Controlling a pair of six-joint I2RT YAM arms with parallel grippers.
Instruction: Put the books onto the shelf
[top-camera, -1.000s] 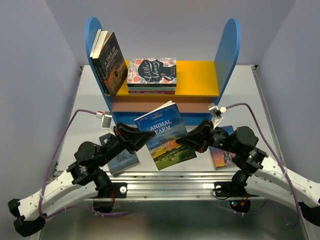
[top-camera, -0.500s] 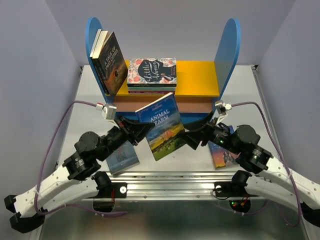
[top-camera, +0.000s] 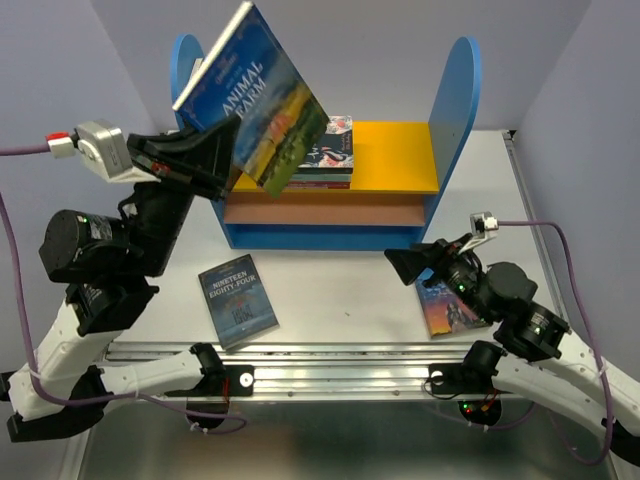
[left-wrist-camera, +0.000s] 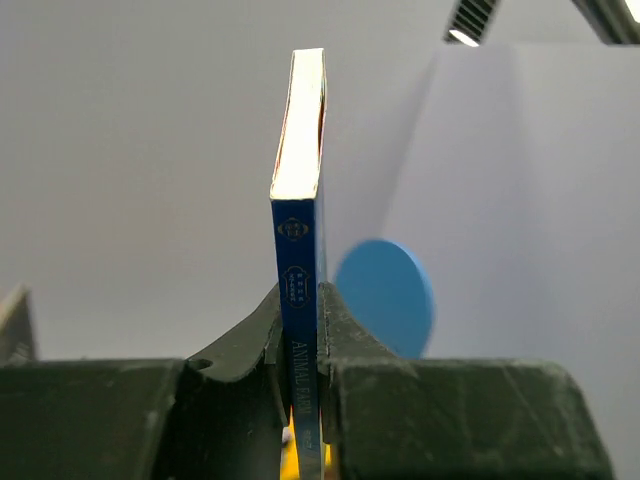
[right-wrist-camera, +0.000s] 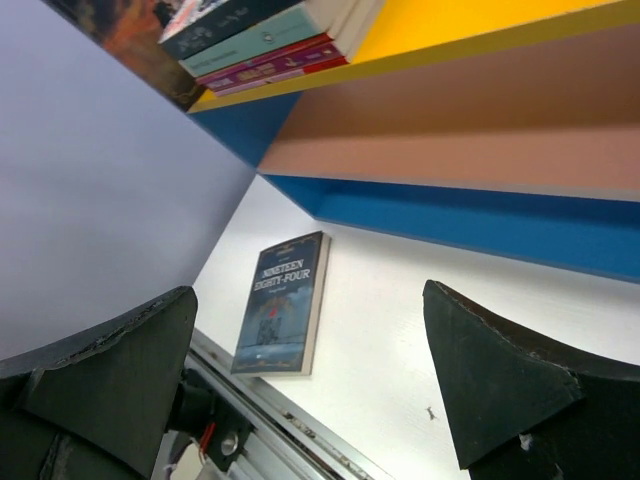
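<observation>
On the yellow board (top-camera: 395, 155) of the shelf (top-camera: 456, 90), stacked books (top-camera: 335, 160)

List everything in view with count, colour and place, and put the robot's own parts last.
table: one, white, under everything.
shelf: one, blue side panels, yellow and pinkish-brown boards, at the back of the table.
stack of books: several, floral cover on top, lying on the yellow board, partly hidden.
Animal Farm book: one, blue with a landscape cover, held up in front of the shelf's left panel.
Nineteen Eighty-Four book: one, dark blue, flat on the table, at left.
orange-and-blue book: one, flat on the table, partly under the right arm.
left fingers: two, black, shut on the Animal Farm book's spine.
right fingers: two, black, open, holding nothing.
</observation>
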